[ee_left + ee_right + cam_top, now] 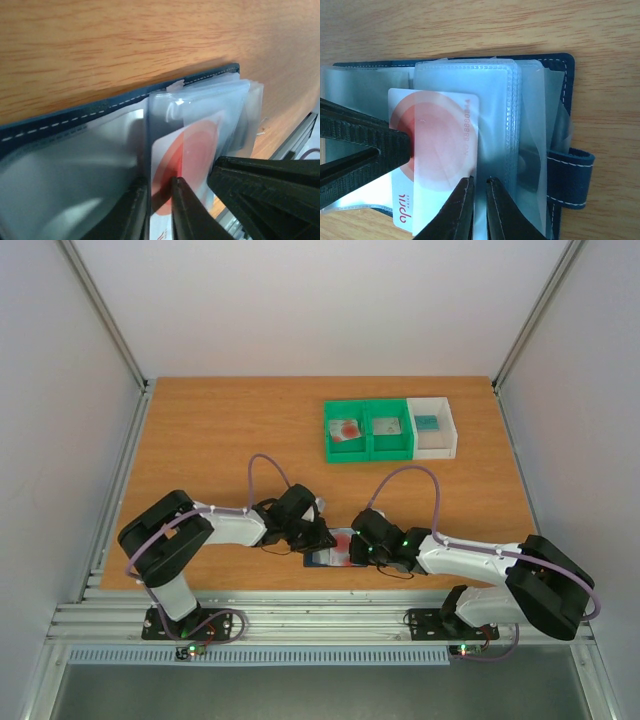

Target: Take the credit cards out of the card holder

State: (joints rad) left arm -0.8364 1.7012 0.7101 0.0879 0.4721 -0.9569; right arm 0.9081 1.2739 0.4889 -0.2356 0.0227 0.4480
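Note:
The dark navy card holder (322, 558) lies open on the table between my two grippers, its clear sleeves (495, 100) fanned out and its strap tab (572, 180) on the right. A white credit card with a red circle (440, 135) sticks partway out of one sleeve. My left gripper (159, 185) is shut on this credit card (195, 145) at its exposed end. My right gripper (479, 182) is shut on the edge of a clear sleeve right beside the card. In the top view the left gripper (318, 538) and right gripper (355, 548) nearly touch over the holder.
A green two-compartment bin (366, 450) and a white bin (447, 430) stand at the back right of the table; a reddish card (345, 430) lies in the left green compartment. The holder lies close to the table's near edge and the metal rail (320, 615).

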